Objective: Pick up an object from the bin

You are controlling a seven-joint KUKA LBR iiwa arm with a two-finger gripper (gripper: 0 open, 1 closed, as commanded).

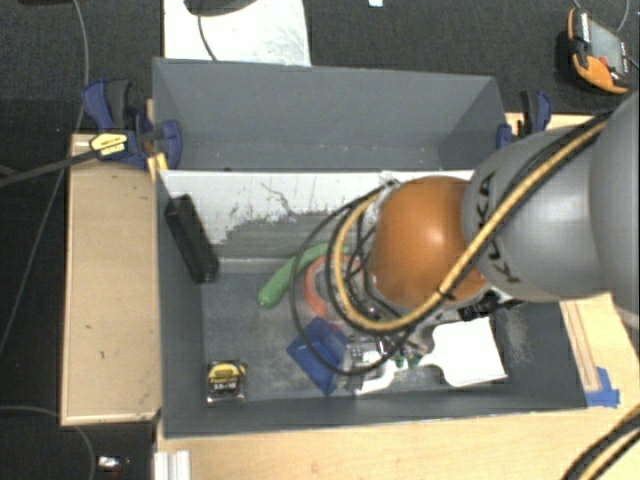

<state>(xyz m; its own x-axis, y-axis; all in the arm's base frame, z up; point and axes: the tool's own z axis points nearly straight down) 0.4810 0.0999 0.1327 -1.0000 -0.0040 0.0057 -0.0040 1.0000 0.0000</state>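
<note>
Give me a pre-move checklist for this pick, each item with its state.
1. The gripper is down in the bin, beside the blue object: ok.
2. Whether the gripper holds anything: cannot tell; the orange wrist cover and cables hide it.
3. The black bar lies by the view's left wall, apart from the arm: ok.
4. The yellow tape measure sits in the view's lower-left corner, apart from the arm: ok.
5. Room between the arm and the green curved thing and white flat piece: cannot tell.
</note>
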